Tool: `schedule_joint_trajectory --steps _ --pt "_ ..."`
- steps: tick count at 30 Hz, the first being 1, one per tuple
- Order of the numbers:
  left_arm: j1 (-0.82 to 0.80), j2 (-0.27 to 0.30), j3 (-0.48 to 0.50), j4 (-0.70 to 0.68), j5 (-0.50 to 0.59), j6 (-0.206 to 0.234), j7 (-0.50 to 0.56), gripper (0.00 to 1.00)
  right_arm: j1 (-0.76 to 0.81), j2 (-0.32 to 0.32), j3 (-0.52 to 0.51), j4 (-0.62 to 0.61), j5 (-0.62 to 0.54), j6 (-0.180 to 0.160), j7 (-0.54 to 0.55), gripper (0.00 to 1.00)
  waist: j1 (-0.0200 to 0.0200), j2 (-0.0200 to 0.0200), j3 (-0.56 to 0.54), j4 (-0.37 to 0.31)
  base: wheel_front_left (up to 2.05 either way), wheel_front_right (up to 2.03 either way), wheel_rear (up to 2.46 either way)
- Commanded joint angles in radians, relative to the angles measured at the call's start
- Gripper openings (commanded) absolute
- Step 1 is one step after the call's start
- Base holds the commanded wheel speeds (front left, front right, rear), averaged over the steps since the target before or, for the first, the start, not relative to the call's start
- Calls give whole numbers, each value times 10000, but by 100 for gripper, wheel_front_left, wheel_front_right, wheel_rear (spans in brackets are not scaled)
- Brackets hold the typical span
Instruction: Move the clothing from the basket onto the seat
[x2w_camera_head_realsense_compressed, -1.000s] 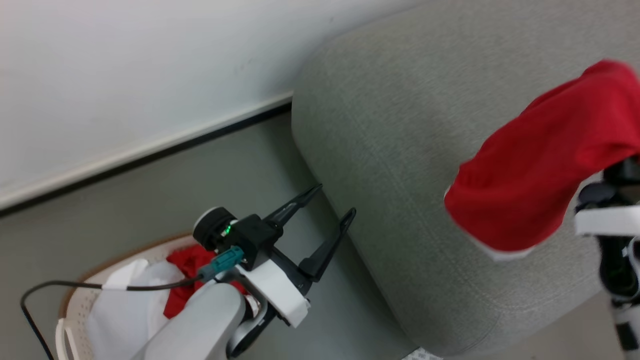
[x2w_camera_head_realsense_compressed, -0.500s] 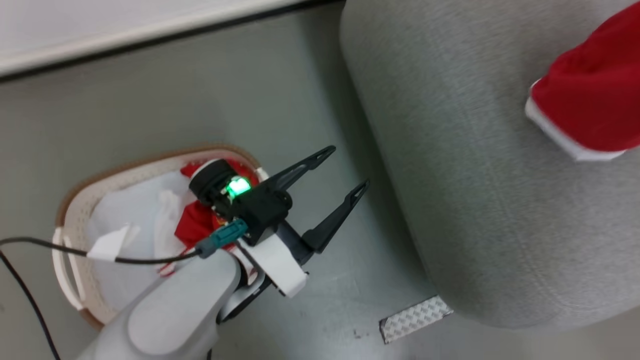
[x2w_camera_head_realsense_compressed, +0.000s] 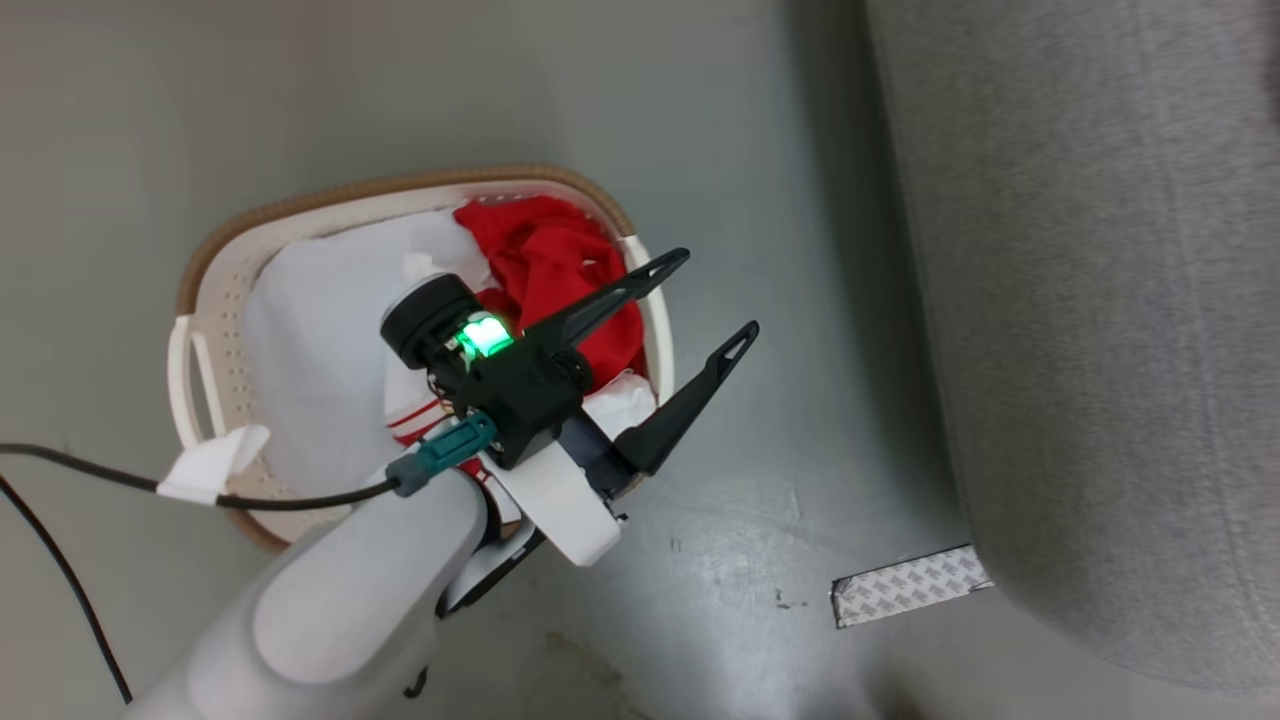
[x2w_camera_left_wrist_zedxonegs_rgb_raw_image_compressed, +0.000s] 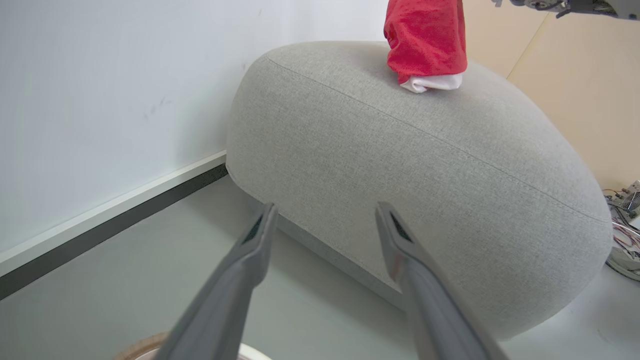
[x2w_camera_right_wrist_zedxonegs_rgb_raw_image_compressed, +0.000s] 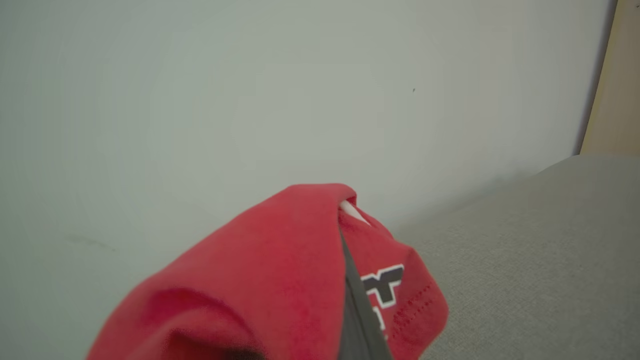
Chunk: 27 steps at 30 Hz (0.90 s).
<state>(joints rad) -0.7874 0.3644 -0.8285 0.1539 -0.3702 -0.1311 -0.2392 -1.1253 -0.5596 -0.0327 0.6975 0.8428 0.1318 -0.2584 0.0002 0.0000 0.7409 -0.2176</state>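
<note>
One basket (x2w_camera_head_realsense_compressed: 300, 205) stands on the grey floor, one sofa (x2w_camera_head_realsense_compressed: 1100, 300) just beside it, and two grippers are at work. The head view looks down into the basket, where one crumpled red heap (x2w_camera_head_realsense_compressed: 545, 265) lies at the end nearer the sofa. A white piece with red stripes (x2w_camera_head_realsense_compressed: 415, 420) lies beside it, partly hidden by the arm, and the plain white liner (x2w_camera_head_realsense_compressed: 310, 340) covers the rest. The left gripper (x2w_camera_head_realsense_compressed: 718, 292) hovers over the basket's sofa-side rim with its two fingers spread wide and nothing between them. One strip of patterned tape (x2w_camera_head_realsense_compressed: 905, 585) is stuck to the floor by the sofa's corner, and one black cable with a white tag (x2w_camera_head_realsense_compressed: 210, 465) runs to the wrist. The left wrist view shows those two fingers parted, plus a sliver of the basket's brown rim at the bottom edge. It also shows a second piece of clothing, the held garment (x2w_camera_left_wrist_zedxonegs_rgb_raw_image_compressed: 425, 40), hanging above the sofa's rounded top, its white-trimmed lower end (x2w_camera_left_wrist_zedxonegs_rgb_raw_image_compressed: 430, 82) touching the fabric. The right wrist view brings that garment close: it is draped over the right gripper (x2w_camera_right_wrist_zedxonegs_rgb_raw_image_compressed: 344, 240), which grips it. One dark finger edge shows through a fold, next to a dark-and-white emblem (x2w_camera_right_wrist_zedxonegs_rgb_raw_image_compressed: 385, 282). The sofa lies low at that view's right, below a pale wall.
</note>
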Motion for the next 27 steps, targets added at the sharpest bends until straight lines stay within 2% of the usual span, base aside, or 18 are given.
schedule_joint_trajectory --steps 1,3,7,8,9,12,13,14,22,27 --pt "-123 82 24 -24 140 41 -88 100 42 66 180 445 -264 -22 -52 0 -2 0 232 236 0 0 0" --pt "-104 91 39 -18 136 52 -91 100 201 263 564 865 -372 -22 270 0 -2 0 239 260 0 0 0" --pt "-64 64 40 24 95 40 -142 100 259 258 953 1685 -584 -25 813 0 -2 0 207 277 0 0 0" --pt "-46 53 33 63 77 39 -153 100 298 303 1236 1902 -752 -25 1127 5 -2 0 168 289 0 0 0" --pt "-44 46 37 85 52 38 -167 100 316 254 1485 2124 -927 -25 1422 21 -2 0 137 300 0 0 0" --pt "-32 11 39 137 -10 36 -178 100 283 197 1977 2828 -1137 -25 2370 47 -2 0 4 314 0 0 0" --pt "-15 -2 39 148 -22 36 -177 100 232 240 2138 2915 -1133 -25 2692 91 -2 0 -46 309 0 0 0" --pt "8 -11 42 167 -34 36 -189 100 168 203 2239 3013 -1149 -25 2902 100 -2 0 -96 296 0 0 0" --pt "335 -249 33 466 -156 30 -247 100 342 -53 3048 3149 -1128 -25 3572 100 -2 0 -1033 168 0 0 0" --pt "765 -484 221 629 -269 27 -255 100 939 -130 3968 2822 -1005 -25 4241 100 -2 0 -1959 33 0 0 0"
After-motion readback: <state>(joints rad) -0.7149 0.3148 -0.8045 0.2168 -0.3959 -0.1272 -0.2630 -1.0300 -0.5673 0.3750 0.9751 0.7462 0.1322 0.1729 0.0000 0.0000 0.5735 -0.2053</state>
